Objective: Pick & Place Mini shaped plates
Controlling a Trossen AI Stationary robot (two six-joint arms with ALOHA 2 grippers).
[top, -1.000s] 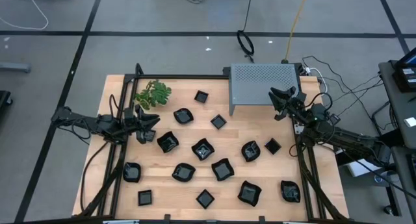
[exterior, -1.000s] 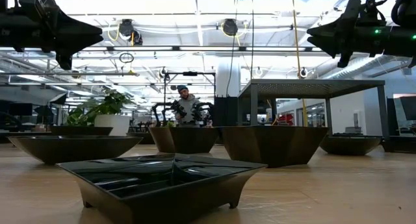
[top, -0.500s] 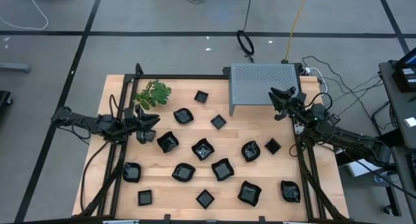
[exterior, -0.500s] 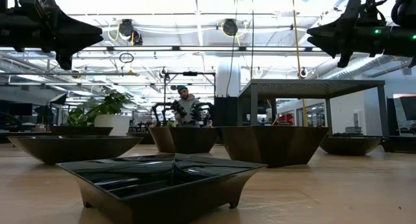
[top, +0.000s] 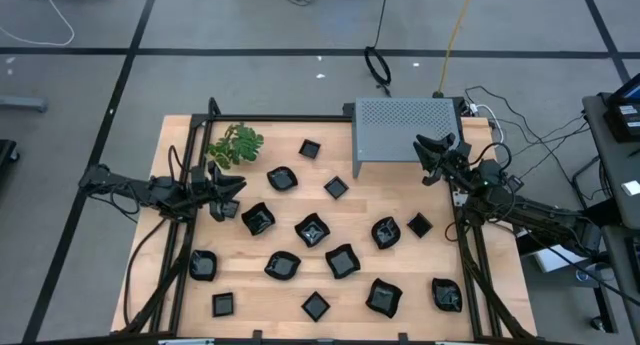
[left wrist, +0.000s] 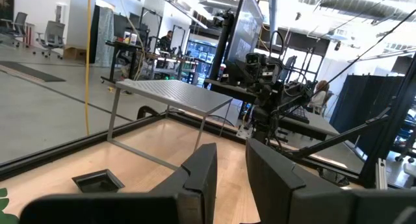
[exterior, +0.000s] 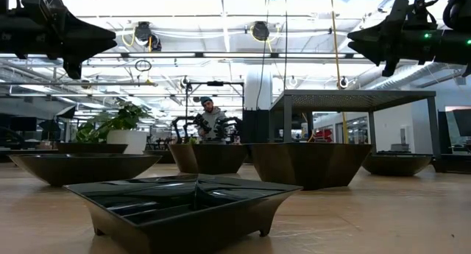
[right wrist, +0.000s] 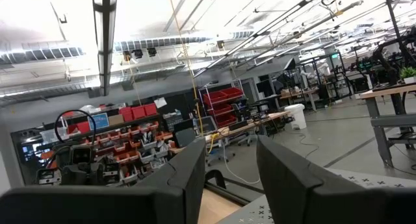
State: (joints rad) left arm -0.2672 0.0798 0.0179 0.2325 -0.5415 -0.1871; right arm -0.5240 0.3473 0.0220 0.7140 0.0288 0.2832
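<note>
Presently both arms hover above the table, nothing held. Left gripper (top: pixel 235 186) stands slightly parted and empty; the nearest mini shaped plate (top: pixel 258 219) lies just ahead of it. Right gripper (top: pixel 428 151), parted, waits by the grey perforated box (top: pixel 405 125). Recommended: descend squarely over one rim, avoiding neighbouring plates.

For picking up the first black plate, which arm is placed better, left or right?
Probably the left. The left gripper hangs open right beside a rounded plate, while the right gripper is open at the grey box, farther from any plate.
</note>
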